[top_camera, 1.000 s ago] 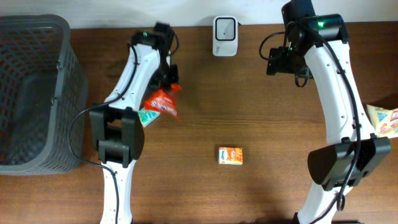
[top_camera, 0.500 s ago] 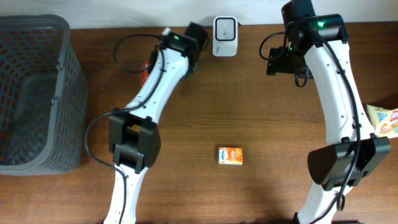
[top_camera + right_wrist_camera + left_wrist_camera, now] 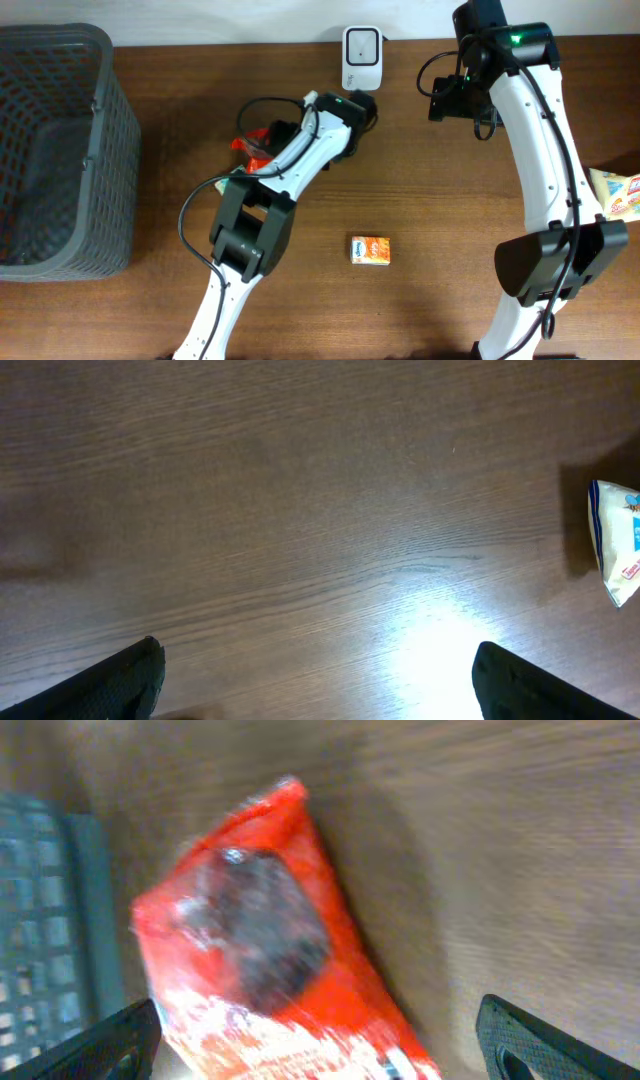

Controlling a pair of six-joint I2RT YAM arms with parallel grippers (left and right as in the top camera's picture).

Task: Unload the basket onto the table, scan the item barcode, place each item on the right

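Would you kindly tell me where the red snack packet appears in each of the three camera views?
Overhead: the red snack packet lies left of centre in the upper half, partly hidden.
Left wrist: it fills the centre-left, running down to the bottom edge.
Right wrist: not in it.
Shared landmark: the grey basket, left of the packet overhead and at the left wrist view's left edge.

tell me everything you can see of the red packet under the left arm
The red packet is a glossy, crinkled plastic pouch with a dark round picture near one end and white print towards the other, too blurred to read. It seems to lie slanted on the wooden table below the left gripper, whose jaws stand open, wide of it on both sides. From overhead, the left arm partly hides it.
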